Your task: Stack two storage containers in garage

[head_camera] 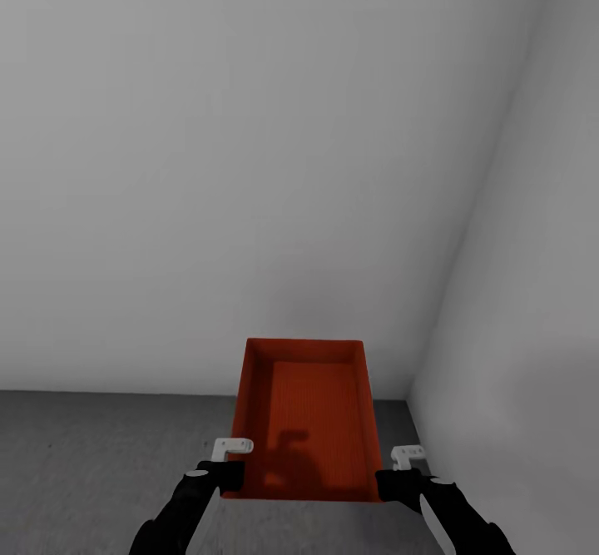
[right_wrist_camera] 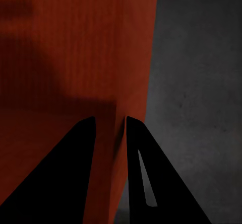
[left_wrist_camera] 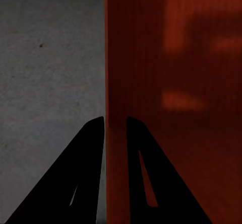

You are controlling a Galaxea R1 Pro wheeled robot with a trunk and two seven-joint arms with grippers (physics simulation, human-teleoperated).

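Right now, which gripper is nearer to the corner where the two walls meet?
Right. The right gripper clamps the container's wall on the corner side; the left gripper clamps the opposite wall, farther from the corner.

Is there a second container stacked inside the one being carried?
No, the head view shows the storage container holding nothing, its flat red bottom bare.

Dark grey, rough concrete floor (head_camera: 100, 438) is seen running up to two plain pale grey walls (head_camera: 249, 164), which meet in a corner on the right. In the left wrist view the floor (left_wrist_camera: 50, 73) looks speckled, lighter grey. In the right wrist view it's darker and mottled (right_wrist_camera: 201, 83). Whether the red-orange storage container (head_camera: 308, 413) is actually resting on the floor or held just above it can't be told.
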